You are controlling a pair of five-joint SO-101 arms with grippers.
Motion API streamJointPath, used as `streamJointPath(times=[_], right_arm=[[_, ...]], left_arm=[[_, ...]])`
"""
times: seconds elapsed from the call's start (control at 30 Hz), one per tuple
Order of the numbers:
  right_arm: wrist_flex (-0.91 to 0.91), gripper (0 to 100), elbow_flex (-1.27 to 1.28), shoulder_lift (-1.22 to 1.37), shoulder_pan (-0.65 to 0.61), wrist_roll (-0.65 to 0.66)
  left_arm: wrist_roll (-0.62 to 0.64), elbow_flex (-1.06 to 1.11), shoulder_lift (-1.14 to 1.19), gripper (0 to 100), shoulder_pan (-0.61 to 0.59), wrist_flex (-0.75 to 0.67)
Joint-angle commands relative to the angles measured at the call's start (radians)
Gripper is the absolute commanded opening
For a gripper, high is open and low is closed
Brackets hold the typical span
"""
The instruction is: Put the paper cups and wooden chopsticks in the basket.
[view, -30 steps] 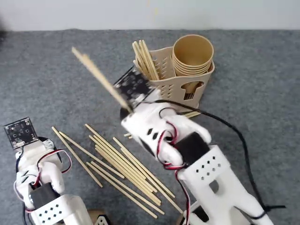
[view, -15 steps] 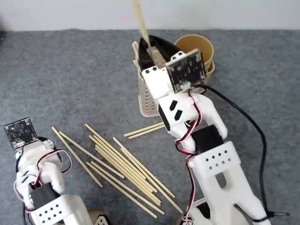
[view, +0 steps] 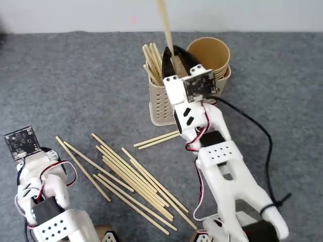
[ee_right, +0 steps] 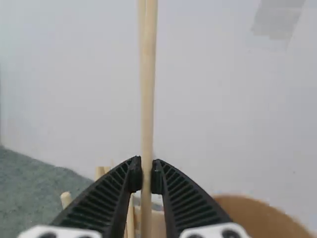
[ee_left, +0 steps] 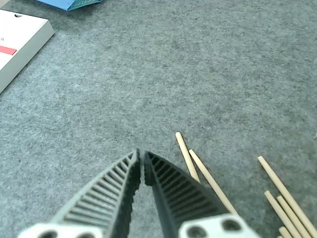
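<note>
Two chopsticks are pinched together in your right gripper (view: 175,54), jaws clamped tight on them. In the right wrist view you can see the fingers (ee_right: 121,186) squeezing it from both sides, with the sticks standing pretty much upright above them. There's a seam down the middle, between the two. That gripper sits right over the basket (view: 161,106), between the bundle of chopsticks already in it (view: 153,63) and the stack of paper cups (view: 208,53). The cups are nested together in the compartment next to the bundle. Whether the lower ends of the held sticks are inside the basket I can't tell, because the gripper hides them.

Your left gripper (ee_left: 142,161) is closed with nothing in it, hanging low over the grey mat (view: 75,75) just beside the ends of a couple of loose sticks. The left arm (view: 40,191) is parked at the near corner, well apart from the basket.

Plenty of loose chopsticks (view: 131,181) lie fanned out on the mat between the two arms, and two more (view: 156,139) lie side by side near the foot of the basket. The left wrist view also shows a white box (ee_left: 20,39) at the far edge of the mat.
</note>
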Motion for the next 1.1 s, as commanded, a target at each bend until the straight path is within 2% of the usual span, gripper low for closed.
streamJointPath(times=[0.0,0.07,0.23,0.4,0.53,0.63,0.83,0.93,1.07], right_arm=[[-0.024,1.3,-0.006,0.016,0.004,0.003],[0.001,2.8,-0.006,0.021,0.002,-0.005],[0.145,14.3,-0.014,-0.016,0.002,-0.083],[0.298,14.7,-0.014,-0.157,-0.001,-0.100],[0.516,14.7,-0.021,-0.317,-0.035,-0.094],[0.763,14.7,-0.072,-0.400,-0.065,-0.094],[1.193,14.7,-0.219,-0.412,-0.131,-0.068],[1.313,14.7,-0.242,-0.390,-0.166,0.006],[1.382,14.7,-0.241,-0.349,-0.182,0.072]], left_arm=[[0.003,-0.038,-0.012,1,0.006,-0.025],[0.003,-0.038,-0.012,1,0.006,-0.025],[0.003,-0.038,-0.012,1,0.006,-0.025],[0.003,-0.038,-0.012,1,0.006,-0.025],[0.003,-0.038,-0.012,1,0.006,-0.025],[0.003,-0.038,-0.012,1,0.006,-0.025],[0.003,-0.038,-0.012,1,0.006,-0.025],[0.003,-0.038,-0.012,1,0.006,-0.025],[0.003,-0.038,-0.012,1,0.006,-0.025]])
